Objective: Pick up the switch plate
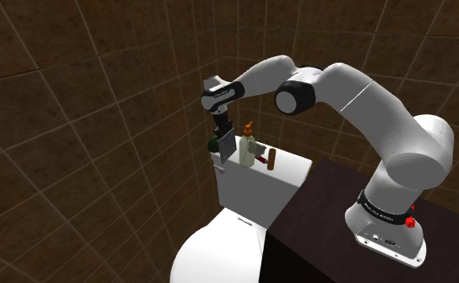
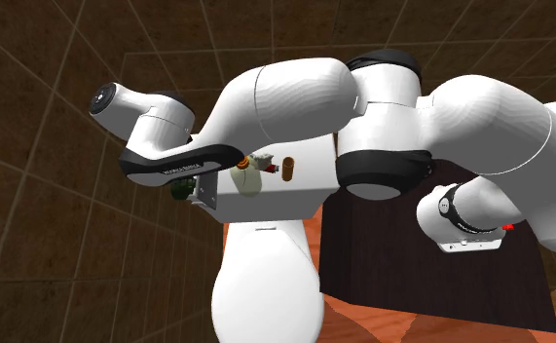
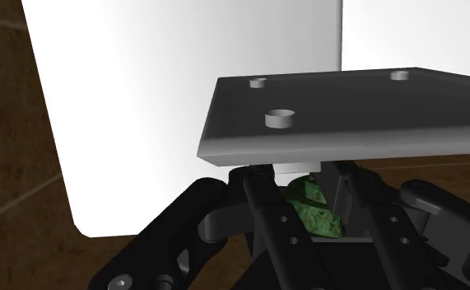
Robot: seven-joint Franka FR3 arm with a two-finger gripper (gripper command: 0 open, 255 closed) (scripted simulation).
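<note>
The switch plate (image 3: 348, 115) is a flat grey rectangle with small round studs on its face. In the wrist view my gripper (image 3: 300, 177) is below its lower edge, both black fingers apart with a gap between them. From the shoulder view the plate (image 1: 226, 148) hangs on edge under the gripper (image 1: 220, 131), at the corner of the white toilet tank (image 1: 252, 189) on that view's left. The second exterior view has the plate (image 2: 204, 192) at the tank's corner, below the hand. A small green object (image 3: 311, 210) sits just behind the plate, between the fingers.
On the tank lid stand a pale soap bottle (image 1: 249, 149) with an orange pump and a short brown cylinder (image 1: 272, 158). The white toilet seat lid (image 1: 219, 253) lies below the tank. My dark stand (image 1: 340, 233) is beside it. Brown tiled walls close in behind.
</note>
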